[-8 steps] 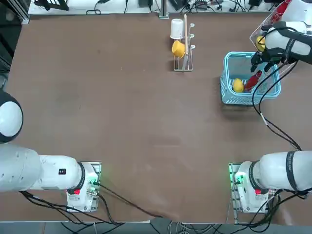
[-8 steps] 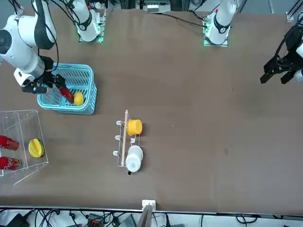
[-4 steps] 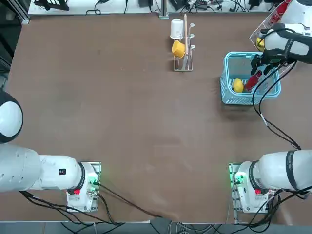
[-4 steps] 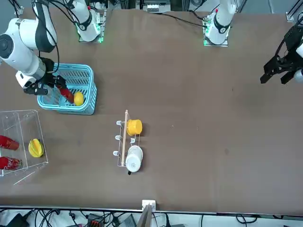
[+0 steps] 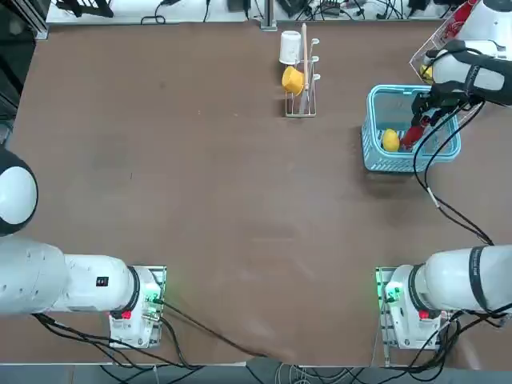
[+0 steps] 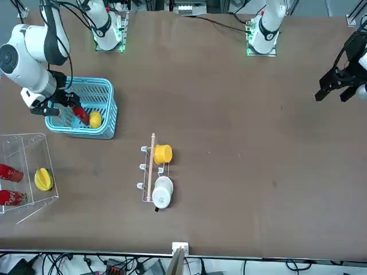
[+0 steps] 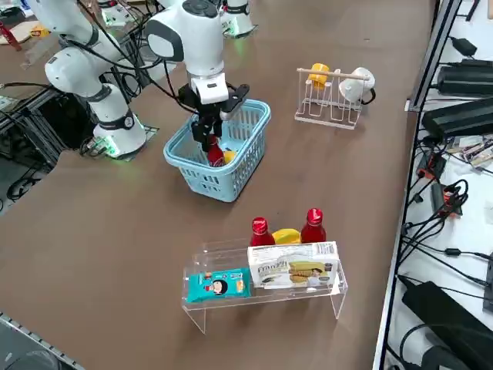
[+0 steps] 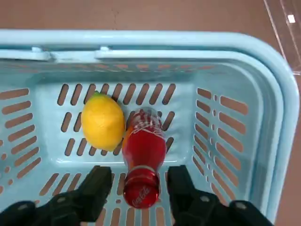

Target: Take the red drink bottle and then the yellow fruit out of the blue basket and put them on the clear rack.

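Hanging in the basket [image 8: 263, 61] near the table's far right corner, the right gripper [image 8: 139, 186] has its jaws open either side of the bottle [image 8: 142, 160] cap, a small gap on each side; its white script label reads Coca-Cola; the fruit [image 8: 102, 123] touches the bottle; the rack [image 7: 266, 289] stands beyond the basket, cut off in the top view.

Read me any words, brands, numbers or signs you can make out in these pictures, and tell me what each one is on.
Only one can be read for certain.
White script on the red drink bottle in the blue basket: Coca-Cola.
Print on the blue packet and the white packet in the clear rack: too small to read.
The right gripper brackets the bottle's cap; it bears white script.
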Available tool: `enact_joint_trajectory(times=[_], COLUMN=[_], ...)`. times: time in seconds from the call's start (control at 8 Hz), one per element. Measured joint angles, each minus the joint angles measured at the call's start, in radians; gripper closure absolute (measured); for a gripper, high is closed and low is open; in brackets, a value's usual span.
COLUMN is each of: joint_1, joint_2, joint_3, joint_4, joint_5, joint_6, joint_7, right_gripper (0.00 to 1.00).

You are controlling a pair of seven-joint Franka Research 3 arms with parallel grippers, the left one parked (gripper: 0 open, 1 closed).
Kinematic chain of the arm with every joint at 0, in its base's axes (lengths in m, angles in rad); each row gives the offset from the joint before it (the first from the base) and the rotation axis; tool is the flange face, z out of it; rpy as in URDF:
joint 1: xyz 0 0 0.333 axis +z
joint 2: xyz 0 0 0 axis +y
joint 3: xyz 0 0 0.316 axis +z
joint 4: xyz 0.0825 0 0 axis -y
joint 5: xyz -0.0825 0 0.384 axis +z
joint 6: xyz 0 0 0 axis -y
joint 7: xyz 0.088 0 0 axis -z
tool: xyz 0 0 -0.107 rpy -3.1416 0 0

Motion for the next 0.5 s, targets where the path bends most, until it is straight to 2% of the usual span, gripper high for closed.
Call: enact_joint_trajectory(times=[0.12, 0.25, 0.5], joint_1=[0.000, 0.000, 0.000], joint_2=[0.002, 0.005, 0.010], joint_3=[0.000, 0.000, 0.000], joint_4=[0.000, -0.001, -0.001], joint_5=[0.000, 0.000, 0.000], joint_6=[0.000, -0.001, 0.000], joint_7=[0.000, 0.000, 0.000], right_gripper=[0.30, 0.39, 0.44])
